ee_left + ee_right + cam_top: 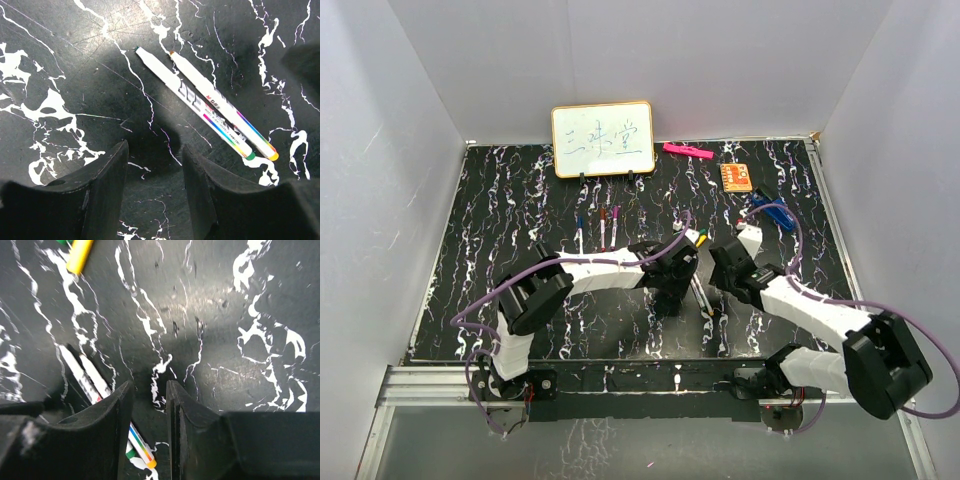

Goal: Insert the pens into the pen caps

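Observation:
Two white-barrelled pens (210, 107) lie side by side on the black marbled table, one with a green end (249, 156), the other with an orange end (273, 156). In the top view the same pens (704, 299) lie between the two arms. My left gripper (155, 150) hovers just beside them, open and empty. My right gripper (148, 385) stands over the table with a narrow gap and nothing between its fingers; the two pens (90, 375) run under its left finger. A yellow pen cap (80, 255) and a green one (62, 241) lie further off.
Three more pens (602, 229) with coloured ends lie in a row in front of a small whiteboard (603, 139). A pink highlighter (687, 151), an orange card (737, 177) and a blue clip-like object (770, 211) sit at the back right.

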`<state>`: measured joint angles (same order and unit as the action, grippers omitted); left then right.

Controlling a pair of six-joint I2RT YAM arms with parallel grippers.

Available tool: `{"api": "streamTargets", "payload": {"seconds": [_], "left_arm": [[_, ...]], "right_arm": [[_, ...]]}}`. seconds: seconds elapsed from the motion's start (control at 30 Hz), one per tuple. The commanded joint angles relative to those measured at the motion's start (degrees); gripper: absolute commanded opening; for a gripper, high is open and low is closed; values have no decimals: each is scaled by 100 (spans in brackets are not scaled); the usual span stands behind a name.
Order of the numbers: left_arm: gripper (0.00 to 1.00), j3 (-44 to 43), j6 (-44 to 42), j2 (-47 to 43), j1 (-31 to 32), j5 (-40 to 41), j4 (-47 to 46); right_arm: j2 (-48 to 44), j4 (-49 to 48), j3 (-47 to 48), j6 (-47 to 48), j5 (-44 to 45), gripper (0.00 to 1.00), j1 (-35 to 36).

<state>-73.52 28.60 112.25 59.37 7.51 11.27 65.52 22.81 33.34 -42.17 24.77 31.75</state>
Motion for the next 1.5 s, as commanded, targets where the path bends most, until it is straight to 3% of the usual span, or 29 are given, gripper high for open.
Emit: {"api": "streamTargets", "payload": {"seconds": [0.0,0.17,0.5,1.07,1.17,1.3,1.47], "left_arm": [[45,10,82,-207,22,73,-44],[45,133,110,-345,26,218,-12],[45,162,153,-316,26,168,-57],[45,153,172,-332,4,162,-54],[45,153,185,-341,-4,199,-23],[45,230,248,-419,-37,235,25],[45,457,365,-646,-137,242,-30]], "right_arm": [[361,-365,-215,-1,-580,31,-21],[494,-762,-451,55,-1089,32,-24],[-56,-668,-442,190,-821,35,-16],[610,-736,-495,237,-1175,33,-12],[722,-734,-495,243,-1226,26,-11],[882,-734,-494,286,-1306,6,-12],[1073,-800,-513,430,-1576,1,5]]}}
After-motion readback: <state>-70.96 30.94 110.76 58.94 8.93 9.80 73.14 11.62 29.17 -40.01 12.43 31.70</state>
